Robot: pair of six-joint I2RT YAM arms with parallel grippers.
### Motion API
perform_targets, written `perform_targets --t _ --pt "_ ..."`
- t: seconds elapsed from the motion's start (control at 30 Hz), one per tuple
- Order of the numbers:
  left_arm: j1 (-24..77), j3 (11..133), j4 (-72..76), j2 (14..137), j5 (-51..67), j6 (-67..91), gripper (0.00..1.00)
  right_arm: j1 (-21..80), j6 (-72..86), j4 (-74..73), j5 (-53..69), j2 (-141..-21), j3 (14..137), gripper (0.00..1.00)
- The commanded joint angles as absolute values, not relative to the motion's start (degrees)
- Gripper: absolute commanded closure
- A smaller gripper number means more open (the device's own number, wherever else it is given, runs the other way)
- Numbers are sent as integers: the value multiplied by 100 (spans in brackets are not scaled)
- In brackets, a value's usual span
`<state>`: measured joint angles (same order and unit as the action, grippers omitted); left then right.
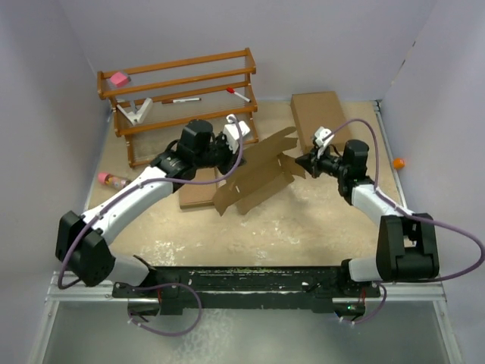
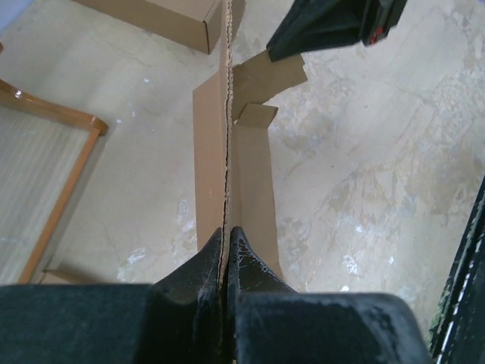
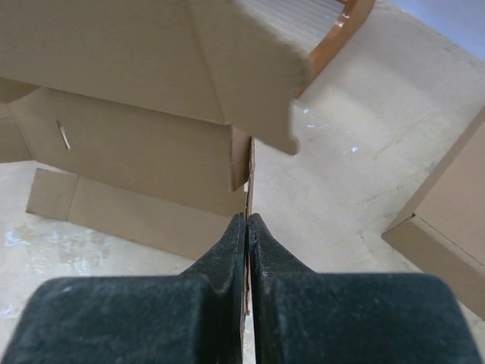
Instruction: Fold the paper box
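Brown paper box point(image 1: 258, 178) spans left gripper point(image 2: 225, 236) to right gripper point(image 3: 247, 221), both clamping edges.

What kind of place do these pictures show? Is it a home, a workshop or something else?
Probably a robot test booth, not a home: plain walls close in a table, two robot arms are bolted at its near edge, and a wooden rack holds small items.

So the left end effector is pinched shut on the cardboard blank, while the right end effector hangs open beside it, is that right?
Not quite. The right end effector is not open: it is pinched shut on an edge of the cardboard blank too, as the right wrist view shows. The left end effector is indeed shut on the blank.
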<state>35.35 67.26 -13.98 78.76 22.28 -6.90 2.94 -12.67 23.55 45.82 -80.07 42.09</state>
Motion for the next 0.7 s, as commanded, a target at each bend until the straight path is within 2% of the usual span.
perform_targets --t 0.0,0.13,0.37,0.67 --pt "3415 7167 -1154 8244 2509 123 96 321 -1228 4214 3983 -7932 3654 100" --pt "3200 7113 -1009 8518 2754 964 96 316 -1507 4893 3795 -7955 3203 100" --pt "3101 7123 -1108 8908 3079 1529 96 316 -1988 4708 3836 -7770 2941 100" --pt "3135 6900 -1144 8859 2881 1658 96 316 -2617 3376 4359 -7627 3104 100"
